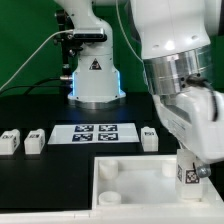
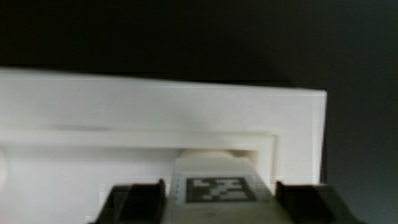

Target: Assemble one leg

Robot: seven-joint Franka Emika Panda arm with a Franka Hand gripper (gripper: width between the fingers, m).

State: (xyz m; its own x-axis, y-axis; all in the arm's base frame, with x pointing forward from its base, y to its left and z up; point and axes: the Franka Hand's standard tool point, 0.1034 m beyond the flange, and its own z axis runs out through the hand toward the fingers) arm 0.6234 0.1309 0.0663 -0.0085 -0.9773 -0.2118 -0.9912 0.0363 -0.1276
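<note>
**White leg held over tray corner**

Black tabletop (image 1: pixel 30 185) spreads widest, matte and dark. On it sits the white tray (image 1: pixel 130 180), smooth plastic with a raised rim, its near edge cut off in the exterior view. The marker board (image 1: pixel 98 133) lies flat behind. The gripper (image 2: pixel 217 200) pinches the leg (image 1: pixel 190 172), a small tagged block, upright at the tray's corner; its lower end is hidden. Three spare legs (image 1: pixel 22 141) stand apart, blurred.

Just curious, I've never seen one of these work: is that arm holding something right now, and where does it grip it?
Yes. The gripper holds the leg, a small white tagged block, clamped by its two opposite sides between the fingers, over a corner of the white tray.
</note>
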